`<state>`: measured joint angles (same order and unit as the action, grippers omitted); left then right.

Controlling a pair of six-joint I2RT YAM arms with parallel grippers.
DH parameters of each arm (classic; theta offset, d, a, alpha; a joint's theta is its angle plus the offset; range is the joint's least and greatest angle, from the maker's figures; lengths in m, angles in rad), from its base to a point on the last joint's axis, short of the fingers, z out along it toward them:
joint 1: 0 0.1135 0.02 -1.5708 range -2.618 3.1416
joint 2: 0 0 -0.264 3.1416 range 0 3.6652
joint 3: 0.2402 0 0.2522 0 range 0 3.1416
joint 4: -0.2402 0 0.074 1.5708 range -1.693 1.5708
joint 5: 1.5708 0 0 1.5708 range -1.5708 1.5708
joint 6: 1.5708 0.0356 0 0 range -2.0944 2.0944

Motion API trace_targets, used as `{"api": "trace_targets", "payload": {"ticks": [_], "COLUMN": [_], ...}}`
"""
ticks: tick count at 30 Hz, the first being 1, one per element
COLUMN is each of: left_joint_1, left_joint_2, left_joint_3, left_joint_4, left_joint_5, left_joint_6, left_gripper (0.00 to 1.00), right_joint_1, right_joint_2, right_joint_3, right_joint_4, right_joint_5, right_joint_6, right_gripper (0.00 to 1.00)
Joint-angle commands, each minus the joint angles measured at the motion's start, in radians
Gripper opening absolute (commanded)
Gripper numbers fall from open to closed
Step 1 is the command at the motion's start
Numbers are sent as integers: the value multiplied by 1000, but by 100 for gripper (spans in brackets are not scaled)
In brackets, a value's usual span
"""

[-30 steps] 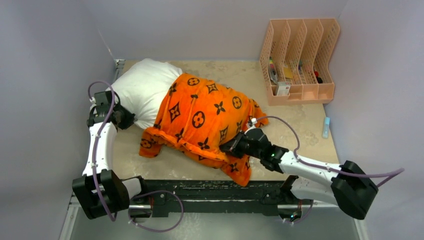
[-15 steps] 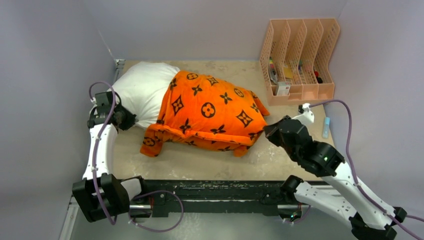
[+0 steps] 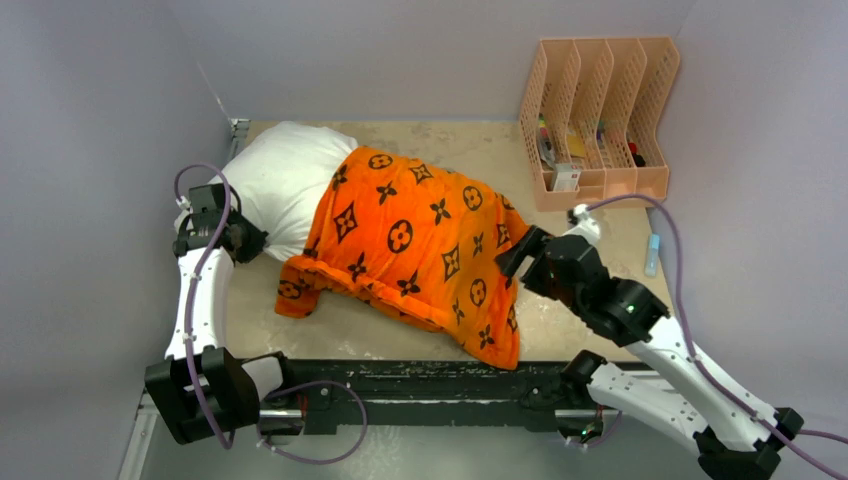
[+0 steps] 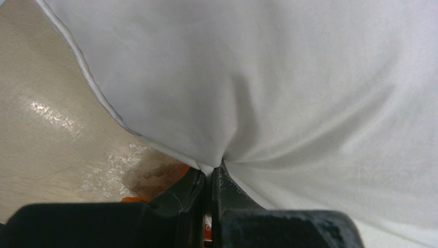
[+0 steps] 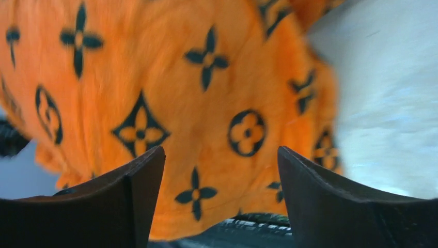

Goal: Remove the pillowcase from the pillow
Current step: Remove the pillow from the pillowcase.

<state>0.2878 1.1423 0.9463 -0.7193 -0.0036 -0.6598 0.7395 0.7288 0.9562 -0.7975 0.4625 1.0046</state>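
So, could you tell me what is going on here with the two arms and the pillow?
The arms are working an orange pillowcase off a white pillow. The left gripper is shut on the pillow's bare end. The right gripper stands open at the pillowcase's opposite end, gripping nothing. The pillowcase covers most of the pillow; only the left end is bare.
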Motion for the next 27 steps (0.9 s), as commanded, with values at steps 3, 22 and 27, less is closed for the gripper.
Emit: {"api": "trace_targets", "payload": {"ticks": [3,22,27], "left_joint_1": [20,20,20], "left_joint_2": [-18,-21,-15], "left_joint_3": [50,55,49], "left_joint_4": [19,20,20], "left_joint_5": [-21,-14,-10], "left_joint_6": [43,45,49], "left_gripper": [0,0,0], "right_joint_1": [2,-252,-264], "right_joint_2": [-96,479,591], "right_joint_3": [-327,-256,-304], "right_joint_4": [548,536,671], "right_joint_5": [-434,-381,-532], "right_joint_6": [191,-176,-212], "right_gripper": [92,99,99]}}
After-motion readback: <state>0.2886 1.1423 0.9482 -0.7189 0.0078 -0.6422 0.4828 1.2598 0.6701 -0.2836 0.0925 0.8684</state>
